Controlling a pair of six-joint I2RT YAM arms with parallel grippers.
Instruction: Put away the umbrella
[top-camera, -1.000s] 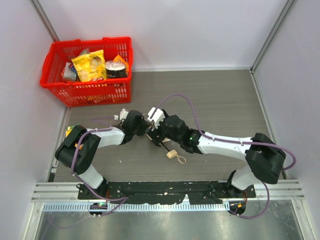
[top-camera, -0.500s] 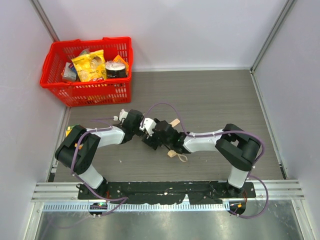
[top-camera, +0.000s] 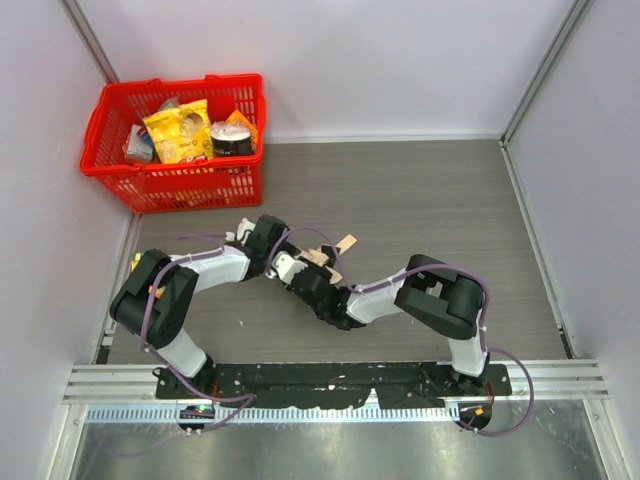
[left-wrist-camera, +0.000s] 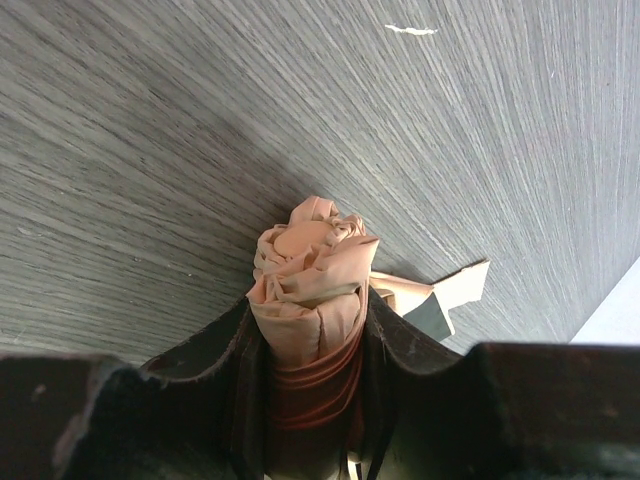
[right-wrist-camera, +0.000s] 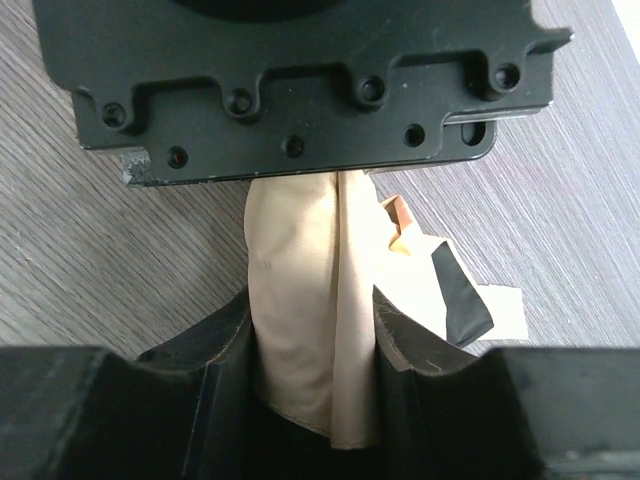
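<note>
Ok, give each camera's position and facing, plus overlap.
Top external: above and behind, looking down on table, red basket, left arm, right arm.
Left wrist: on the left arm, facing along its fingers, clamped on the umbrella.
Right wrist: on the right arm, its fingers flanking the umbrella, black housing beyond.
Shared: both wrist views show the umbrella's fabric and the table.

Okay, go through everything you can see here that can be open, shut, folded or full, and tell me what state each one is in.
umbrella: folded, canopy rolled up, gripped by both grippers.
strap: looks unfastened, its end sticking out free.
left gripper: shut on the umbrella's rolled canopy.
right gripper: shut on the umbrella's fabric.
red basket: upright, holding packets.
</note>
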